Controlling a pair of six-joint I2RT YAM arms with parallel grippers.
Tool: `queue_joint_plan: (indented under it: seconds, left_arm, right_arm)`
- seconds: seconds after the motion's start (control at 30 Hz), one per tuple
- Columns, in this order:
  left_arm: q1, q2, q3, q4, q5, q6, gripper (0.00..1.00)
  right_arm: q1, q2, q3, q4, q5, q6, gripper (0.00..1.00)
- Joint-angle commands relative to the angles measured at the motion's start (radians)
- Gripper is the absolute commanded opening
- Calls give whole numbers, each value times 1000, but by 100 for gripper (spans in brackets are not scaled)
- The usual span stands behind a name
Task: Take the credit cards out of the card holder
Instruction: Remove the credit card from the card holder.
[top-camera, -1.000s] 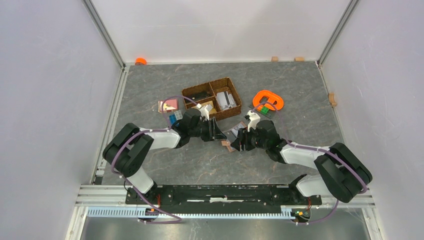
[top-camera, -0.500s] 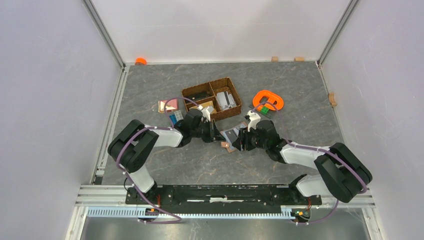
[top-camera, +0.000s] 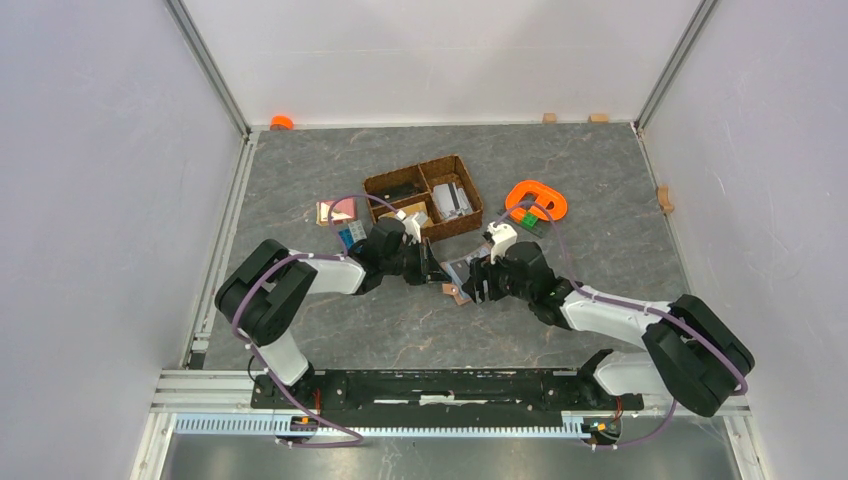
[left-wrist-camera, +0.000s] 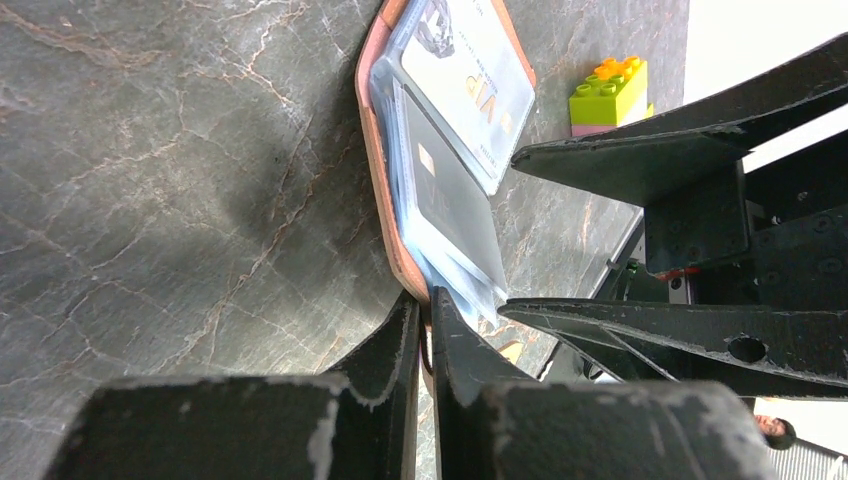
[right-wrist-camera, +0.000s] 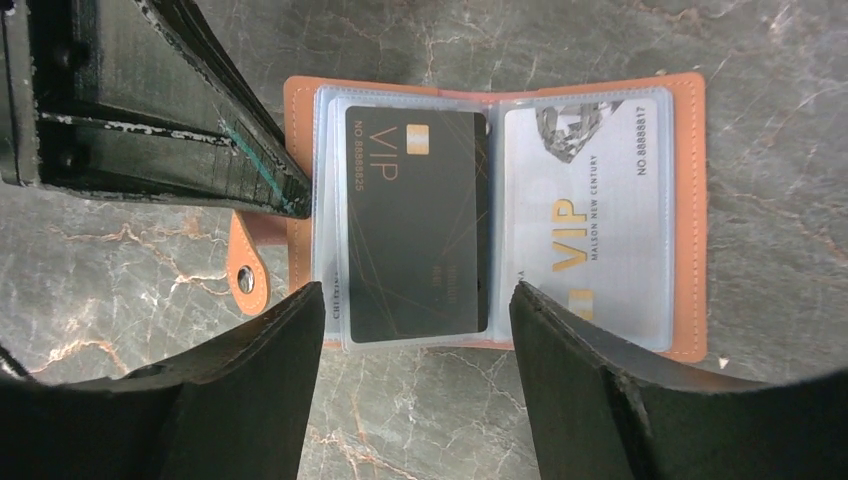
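The card holder (right-wrist-camera: 688, 215) is held open and tilted above the table, its strap tab (right-wrist-camera: 247, 275) at the left. A black card (right-wrist-camera: 415, 220) sits in its left clear sleeve and a silver card (right-wrist-camera: 585, 230) in its right one. My left gripper (left-wrist-camera: 425, 300) is shut on the brown cover edge (left-wrist-camera: 378, 200); its fingers (right-wrist-camera: 200, 150) reach in from the upper left in the right wrist view. My right gripper (right-wrist-camera: 415, 290) is open just above the holder, jaws either side of the black card's near end. In the top view the holder (top-camera: 462, 272) lies between the left gripper (top-camera: 432, 270) and the right gripper (top-camera: 470, 282).
A dark woven divided basket (top-camera: 412, 170) stands just behind the grippers. An orange ring-shaped piece (top-camera: 537, 198) and a green-and-yellow brick (left-wrist-camera: 608, 90) lie to the right. A pink-and-tan flat piece (top-camera: 337, 211) and a blue block (top-camera: 350, 236) lie to the left.
My left arm has pulled its elbow in and closed its gripper on the holder's left edge. My right gripper has shifted slightly left and away over the holder.
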Motion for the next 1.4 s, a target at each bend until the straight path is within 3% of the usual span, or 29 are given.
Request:
queue_joint_plan:
  seconds: [0.0, 1.37]
  left_arm:
    - [-6, -32, 22, 14, 23, 2, 11]
    - [-6, -51, 24, 1, 29, 6, 11]
  right_arm:
    - [25, -16, 61, -46, 136, -50, 72]
    - [271, 132, 252, -276, 598, -139, 69]
